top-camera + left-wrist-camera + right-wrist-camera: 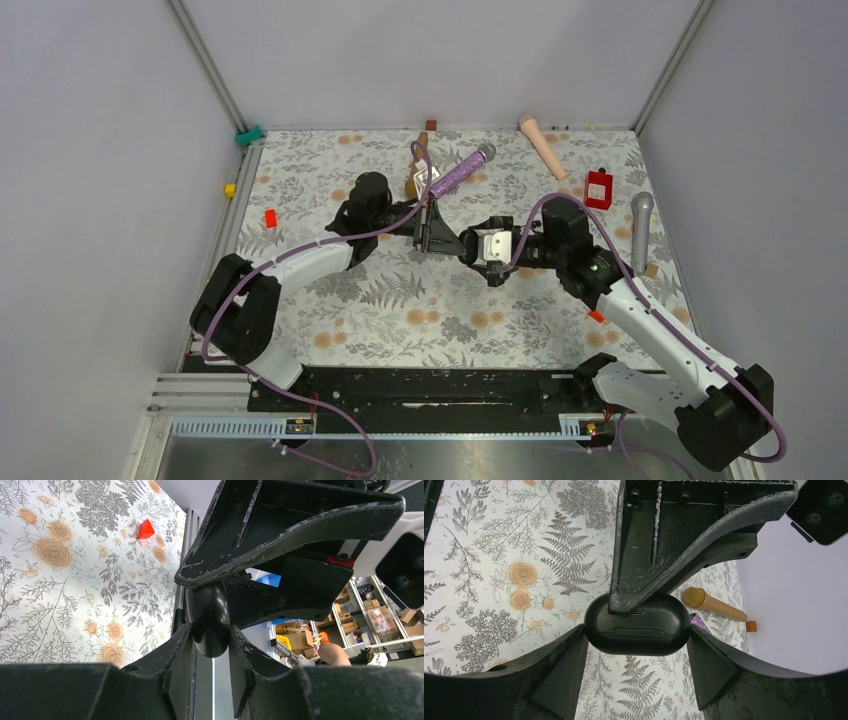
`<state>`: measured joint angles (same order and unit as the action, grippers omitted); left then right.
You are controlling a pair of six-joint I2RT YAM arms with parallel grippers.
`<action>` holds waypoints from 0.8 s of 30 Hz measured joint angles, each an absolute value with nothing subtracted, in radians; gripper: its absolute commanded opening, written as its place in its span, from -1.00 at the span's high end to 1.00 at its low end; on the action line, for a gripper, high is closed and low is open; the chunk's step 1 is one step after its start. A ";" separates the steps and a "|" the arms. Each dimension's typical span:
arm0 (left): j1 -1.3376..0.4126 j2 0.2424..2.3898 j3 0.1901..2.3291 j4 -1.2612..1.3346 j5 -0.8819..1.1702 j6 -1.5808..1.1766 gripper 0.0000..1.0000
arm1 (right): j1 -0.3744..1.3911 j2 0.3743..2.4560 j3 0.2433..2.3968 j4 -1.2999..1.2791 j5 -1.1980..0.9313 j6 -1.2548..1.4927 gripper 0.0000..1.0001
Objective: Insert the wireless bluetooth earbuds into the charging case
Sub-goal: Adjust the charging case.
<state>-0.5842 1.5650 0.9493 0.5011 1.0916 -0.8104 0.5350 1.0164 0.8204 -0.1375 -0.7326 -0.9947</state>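
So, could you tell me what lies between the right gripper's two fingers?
The black charging case fills that gap, gripped by both fingers, as the right wrist view shows.

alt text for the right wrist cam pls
The right gripper is clamped on a black, rounded charging case, port side facing the camera, with the floral-patterned table behind it. A gold-headed microphone and a small brown block lie on the table to the right.

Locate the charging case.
Right wrist view: the charging case, clamped in the right claw over the table centre, and also held in the left claw.
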 measured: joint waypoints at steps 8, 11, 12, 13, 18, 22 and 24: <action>-0.584 1.569 0.950 0.502 1.096 -0.811 -0.67 | 0.544 1.016 0.821 -0.144 -0.724 -0.980 -0.01; -0.584 1.568 0.950 0.498 1.095 -0.803 -0.97 | 0.549 1.016 0.823 -0.149 -0.727 -0.955 -0.01; -0.582 1.566 0.950 0.498 1.094 -0.800 -0.97 | 0.550 1.016 0.827 -0.158 -0.727 -0.943 -0.01; -0.579 1.563 0.950 0.497 1.095 -0.797 -0.97 | 0.550 1.017 0.834 -0.169 -0.728 -0.931 0.00; -0.527 1.504 0.949 0.503 1.106 -0.765 -0.98 | 0.550 1.028 0.902 -0.234 -0.754 -0.836 -0.01; -0.422 1.403 0.950 0.493 1.149 -0.630 -0.97 | 0.550 1.046 0.984 -0.298 -0.792 -0.720 -0.01; -0.377 1.335 0.970 0.379 1.162 -0.449 -0.98 | 0.550 1.051 1.018 -0.320 -0.824 -0.646 -0.02</action>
<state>-0.3767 1.3354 0.9703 0.3790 1.1622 -0.4492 0.5503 1.0508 1.0180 -0.3199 -0.8238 -0.6464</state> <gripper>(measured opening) 0.985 0.747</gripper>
